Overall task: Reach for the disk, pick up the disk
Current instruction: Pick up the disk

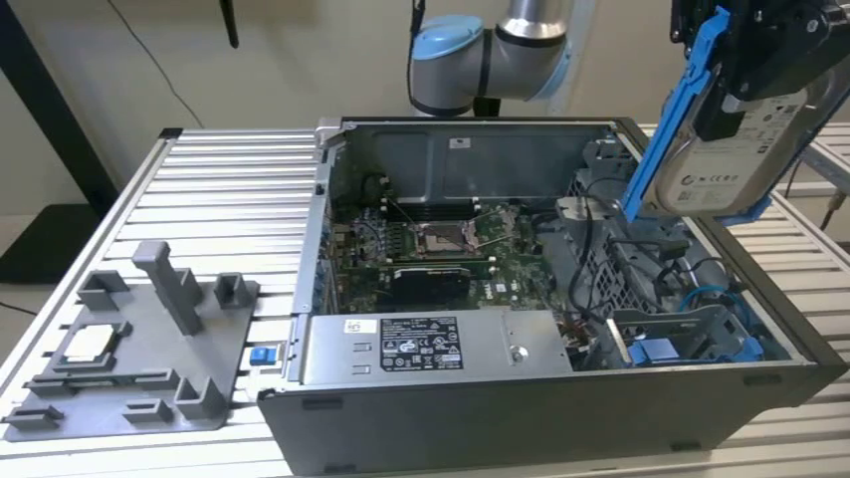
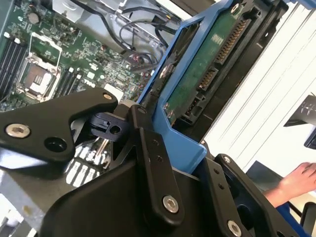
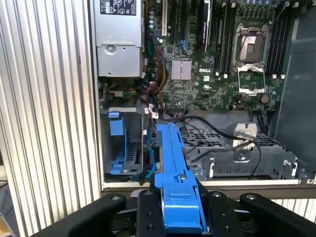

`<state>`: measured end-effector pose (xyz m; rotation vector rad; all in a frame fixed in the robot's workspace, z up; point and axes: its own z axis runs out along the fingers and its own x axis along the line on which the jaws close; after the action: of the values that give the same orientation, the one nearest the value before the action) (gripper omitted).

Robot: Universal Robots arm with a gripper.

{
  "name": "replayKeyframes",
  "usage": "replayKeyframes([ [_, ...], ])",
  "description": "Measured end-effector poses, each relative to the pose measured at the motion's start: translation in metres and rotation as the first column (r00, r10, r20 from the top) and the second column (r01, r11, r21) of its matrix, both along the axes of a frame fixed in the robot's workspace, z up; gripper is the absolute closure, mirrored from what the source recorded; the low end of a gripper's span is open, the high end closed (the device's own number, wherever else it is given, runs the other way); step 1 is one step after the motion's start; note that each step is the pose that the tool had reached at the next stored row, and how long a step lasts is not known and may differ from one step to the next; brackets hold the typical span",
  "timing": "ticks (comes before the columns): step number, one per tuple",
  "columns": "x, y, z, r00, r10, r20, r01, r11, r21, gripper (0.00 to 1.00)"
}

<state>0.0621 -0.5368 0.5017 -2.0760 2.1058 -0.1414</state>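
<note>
Above the open computer case, at the exterior view's right, my gripper pinches the disk by its blue rails, holding it clear of the cables.

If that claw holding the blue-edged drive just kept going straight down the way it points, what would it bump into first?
Probably the grey drive cage with its black cables, inside the open computer case. The gripper, shut on the disk, points down at that corner, though depth is hard to judge.
</note>
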Motion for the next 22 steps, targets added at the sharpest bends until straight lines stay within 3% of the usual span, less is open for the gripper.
replayKeyframes([
  [11,0.0,-0.0446,-0.0085,1.0,0.0,0.0,0.0,0.9999,0.0118,1.0],
  [15,-0.003,-0.0588,-0.0123,1.0,0.0,0.0,0.0,0.9999,0.0168,1.0],
  [17,-0.006,-0.0613,-0.0151,1.0,0.001,0.0,-0.001,0.9998,0.0183,1.0],
  [22,-0.008,-0.0617,-0.019,1.0,0.008,0.0,-0.008,0.9998,0.0189,1.0],
])
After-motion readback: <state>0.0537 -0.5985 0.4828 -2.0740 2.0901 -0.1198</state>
